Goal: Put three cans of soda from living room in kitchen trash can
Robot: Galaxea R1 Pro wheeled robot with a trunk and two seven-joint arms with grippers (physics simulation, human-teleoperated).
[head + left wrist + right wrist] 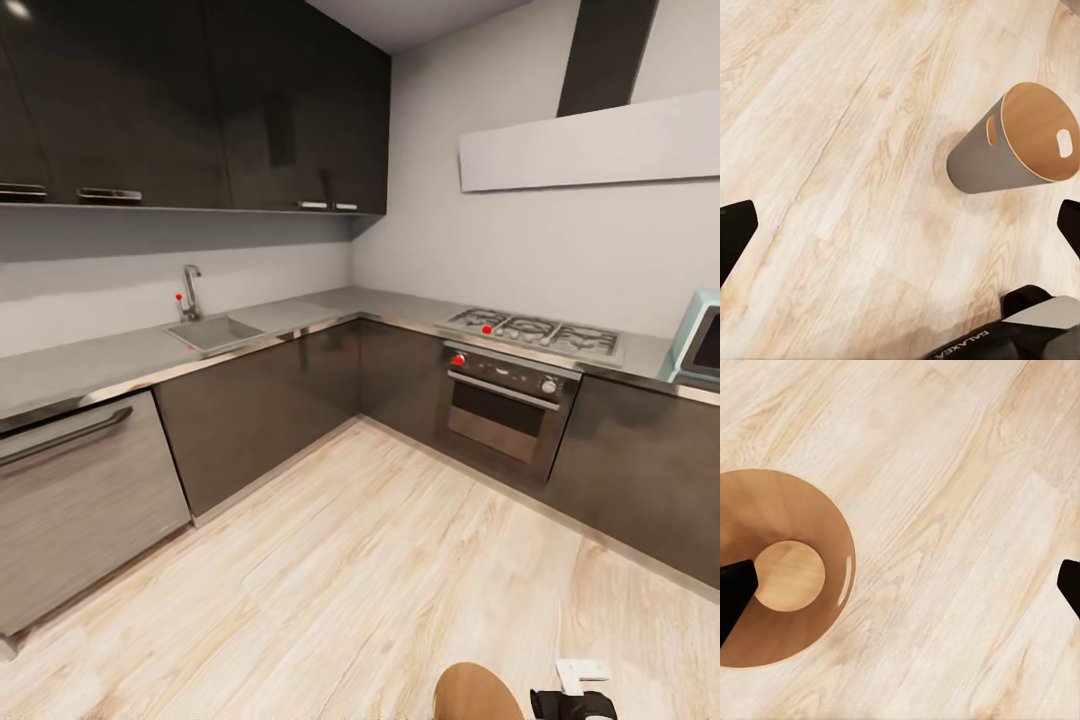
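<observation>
The tash can [477, 692] stands on the wood floor at the bottom edge of the head view, just in front of me. It is pale grey outside and tan-brown inside. In the left wrist view the tash can [1016, 142] stands off to one side of my left gripper [900, 232], which is open and holds nothing. My right gripper [900, 585] hangs open above the floor beside the tash can [787, 570], looking down into it onto a bare tan bottom. One right fingertip [735, 589] overlaps the tash can's inside. The three cans of soda are out of view.
An L-shaped kitchen counter [300, 315] with dark lower cabinets runs along the left and back walls. It carries a sink [215, 332] with a faucet [190, 290] and a gas hob [530, 330] over an oven [505, 405]. A dishwasher [80, 500] and pale blue appliance [700, 345] sit at its ends.
</observation>
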